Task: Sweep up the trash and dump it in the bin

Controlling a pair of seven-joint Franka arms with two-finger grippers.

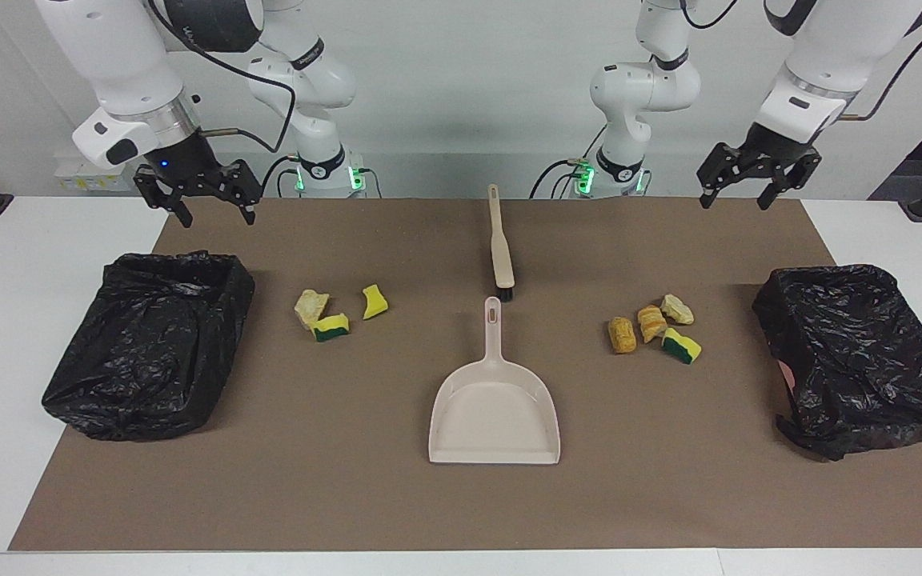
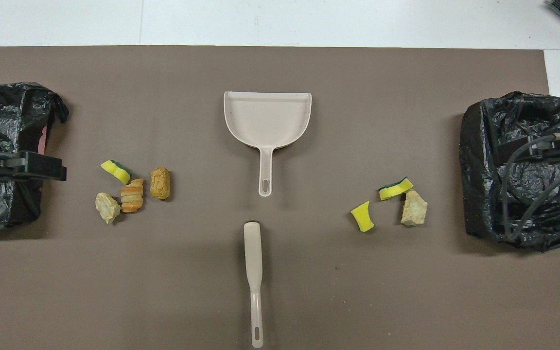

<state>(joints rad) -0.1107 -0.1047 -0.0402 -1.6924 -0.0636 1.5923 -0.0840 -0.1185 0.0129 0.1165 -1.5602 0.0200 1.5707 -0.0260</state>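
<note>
Landmark: dustpan [image 1: 495, 412], laid flat mid-mat.
Trash [image 1: 653, 326]: four scraps toward the left arm's end, three [image 1: 337, 310] toward the right arm's.
Brush [image 1: 500, 246]: nearer the robots, in line with the dustpan handle.
Bins: one [image 1: 861, 352] at each end [image 1: 149, 344].
Left gripper [image 1: 751, 178]: raised, fingers spread, nothing held.
Right gripper [image 1: 198, 192]: likewise.

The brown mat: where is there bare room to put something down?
Bare mat lies between the dustpan and each bin, and along the edge farthest from the robots. It is crowded around both trash clusters and where the brush nears the dustpan's handle.
</note>
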